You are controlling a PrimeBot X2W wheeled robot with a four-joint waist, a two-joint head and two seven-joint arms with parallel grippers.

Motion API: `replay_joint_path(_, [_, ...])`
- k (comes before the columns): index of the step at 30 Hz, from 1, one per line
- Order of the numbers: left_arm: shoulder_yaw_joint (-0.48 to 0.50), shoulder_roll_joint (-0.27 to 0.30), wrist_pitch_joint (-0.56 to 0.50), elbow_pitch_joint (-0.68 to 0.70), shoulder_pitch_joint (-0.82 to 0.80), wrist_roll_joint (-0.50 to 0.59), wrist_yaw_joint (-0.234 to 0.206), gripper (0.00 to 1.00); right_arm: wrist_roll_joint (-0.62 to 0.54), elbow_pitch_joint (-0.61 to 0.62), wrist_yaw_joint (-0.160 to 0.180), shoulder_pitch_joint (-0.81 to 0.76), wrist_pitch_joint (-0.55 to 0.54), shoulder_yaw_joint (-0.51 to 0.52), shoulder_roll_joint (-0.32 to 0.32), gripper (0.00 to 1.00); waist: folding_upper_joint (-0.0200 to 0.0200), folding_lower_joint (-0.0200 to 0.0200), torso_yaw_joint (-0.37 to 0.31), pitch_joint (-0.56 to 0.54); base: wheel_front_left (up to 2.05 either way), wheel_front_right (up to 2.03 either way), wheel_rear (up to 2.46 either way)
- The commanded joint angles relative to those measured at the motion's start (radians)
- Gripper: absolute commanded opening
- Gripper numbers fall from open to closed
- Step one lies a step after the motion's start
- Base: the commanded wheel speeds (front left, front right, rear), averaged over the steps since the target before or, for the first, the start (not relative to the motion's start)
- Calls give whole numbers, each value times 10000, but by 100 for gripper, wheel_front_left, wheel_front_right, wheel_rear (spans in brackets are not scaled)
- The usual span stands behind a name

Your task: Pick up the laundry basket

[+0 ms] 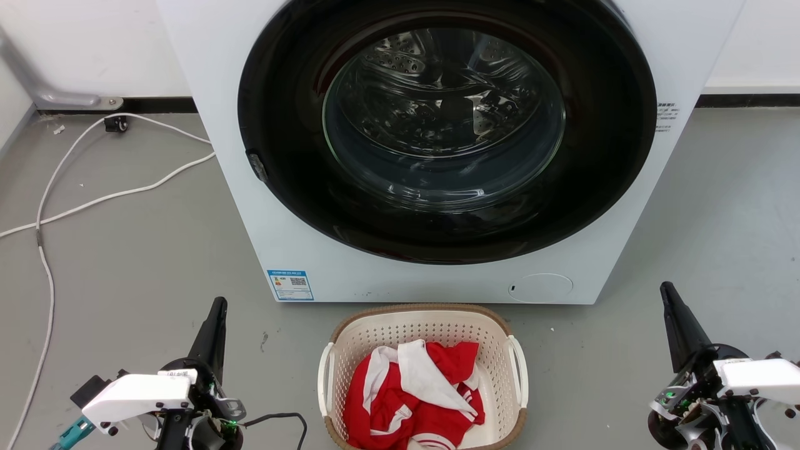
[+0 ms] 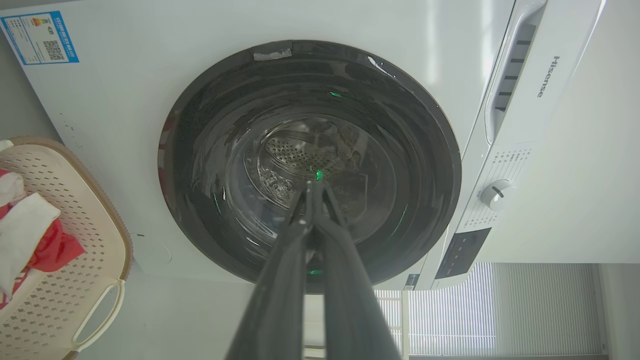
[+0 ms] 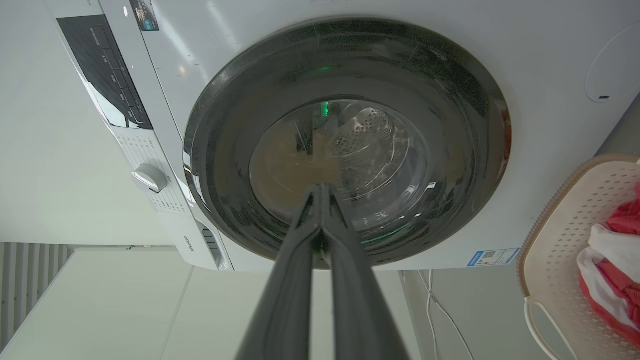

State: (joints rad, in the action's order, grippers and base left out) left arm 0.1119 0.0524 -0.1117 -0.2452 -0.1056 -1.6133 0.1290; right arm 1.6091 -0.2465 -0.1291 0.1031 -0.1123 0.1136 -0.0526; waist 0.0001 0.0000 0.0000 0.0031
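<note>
Cream-white holey plastic laundry basket (image 1: pixel 387 334) with a brown rim, on the grey floor (image 1: pixel 156 262).
Head view: it sits just in front of the big white washing machine (image 1: pixel 437 281), red and white clothes (image 1: pixel 412 394) inside, left claw (image 1: pixel 219 306) and right claw (image 1: pixel 666 290) well apart at its sides. Left wrist view: claw pinched tight, empty, basket at the left edge. Right wrist view: claw pinched tight, empty, basket at the right edge.

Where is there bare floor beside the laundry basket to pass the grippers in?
Bare floor lies between the left gripper and the laundry basket, and between the basket and the right gripper. It is tight between the basket's rim and the washing machine; a white cable crosses the far left.
</note>
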Motion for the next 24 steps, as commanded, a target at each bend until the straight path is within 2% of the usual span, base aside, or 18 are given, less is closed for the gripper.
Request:
replay_joint_path(1, [33, -4, -31, -14, -39, 45, 33, 0, -26, -10, -29, 104, -16, 11, 28, 0, -1, 0, 0, 0, 0, 0, 0])
replay_joint_path(10, [2, -2, -2, 1, -1, 2, 0, 0, 0, 1, 0, 0, 1, 2, 0, 0, -1, 0, 0, 0, 0, 0, 0])
replay_joint_path(11, [-11, -8, 5, -41, 12, -3, -2, 100, -1, -36, 0, -25, 7, -4, 2, 100, -1, 0, 0, 0, 0, 0, 0])
replay_joint_path(24, [-748, -21, 632, 210, -63, 172, -5, 100, -425, 262, -3, -300, 632, -360, -36, 100, -1, 0, 23, 16, 0, 0, 0])
